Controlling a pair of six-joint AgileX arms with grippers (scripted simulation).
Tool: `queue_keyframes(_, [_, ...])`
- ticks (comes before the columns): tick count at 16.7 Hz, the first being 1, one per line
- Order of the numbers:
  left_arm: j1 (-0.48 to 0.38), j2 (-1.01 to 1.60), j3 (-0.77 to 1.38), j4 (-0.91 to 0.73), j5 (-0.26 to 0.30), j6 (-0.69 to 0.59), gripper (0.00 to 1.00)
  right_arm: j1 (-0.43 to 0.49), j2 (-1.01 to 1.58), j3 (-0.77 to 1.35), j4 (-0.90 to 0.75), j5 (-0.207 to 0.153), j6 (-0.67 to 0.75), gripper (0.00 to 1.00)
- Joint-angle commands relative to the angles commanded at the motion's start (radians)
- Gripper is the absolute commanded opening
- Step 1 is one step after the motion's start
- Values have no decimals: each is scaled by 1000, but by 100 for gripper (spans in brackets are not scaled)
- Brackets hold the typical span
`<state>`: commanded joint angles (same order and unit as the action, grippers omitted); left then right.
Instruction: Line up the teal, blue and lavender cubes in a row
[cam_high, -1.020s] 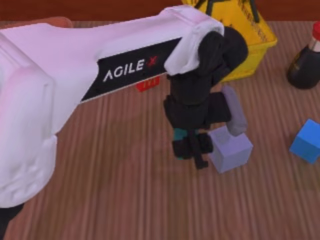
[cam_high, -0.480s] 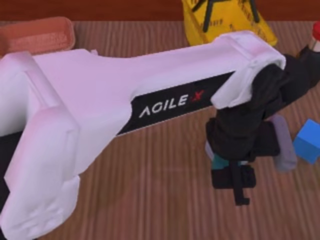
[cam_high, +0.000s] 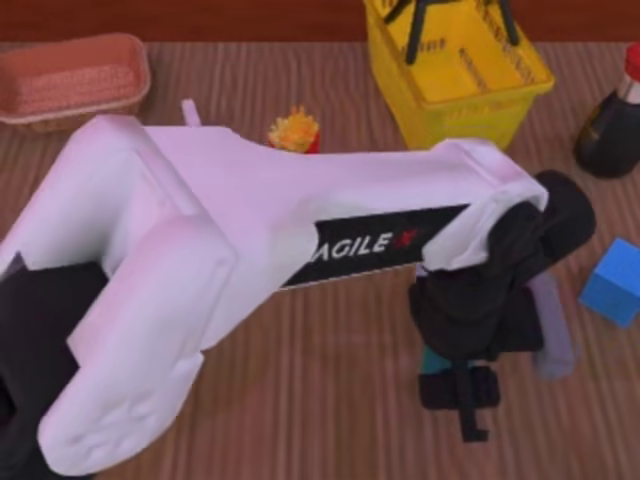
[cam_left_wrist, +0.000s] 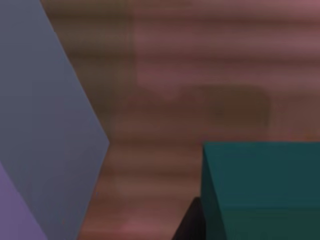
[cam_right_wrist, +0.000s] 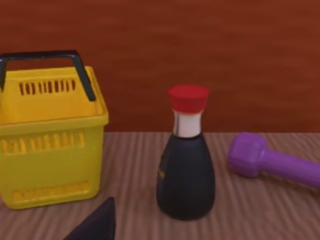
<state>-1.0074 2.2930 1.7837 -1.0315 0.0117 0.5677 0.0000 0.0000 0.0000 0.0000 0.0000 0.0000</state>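
Table (cam_high: 300, 400) space in the top view was mostly covered by the left arm (cam_high: 200, 270), which had swung rightward over the last second. The lavender cube (cam_high: 555, 335) lay almost hidden under its wrist, and the blue cube (cam_high: 612, 282) sat near the table's right edge. The left gripper (cam_high: 458, 385) had its fingers clamped on the teal cube (cam_high: 432, 360), now carried closer to the blue one. Judging from this, the teal cube awaited placement in the row. The right gripper was visible only in its own wrist view.
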Motion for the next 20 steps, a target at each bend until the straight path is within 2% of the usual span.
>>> queue_keyframes(5, [-1,9,-16,20,-1,1,0,0,0,0,0,0,0,100])
queue_keyframes(18, [-1,9,-16,20,-1,1,98,0,0,0,0,0,0,100])
queue_keyframes(20, [-1,9,-16,20,-1,1,100,0,0,0,0,0,0,100])
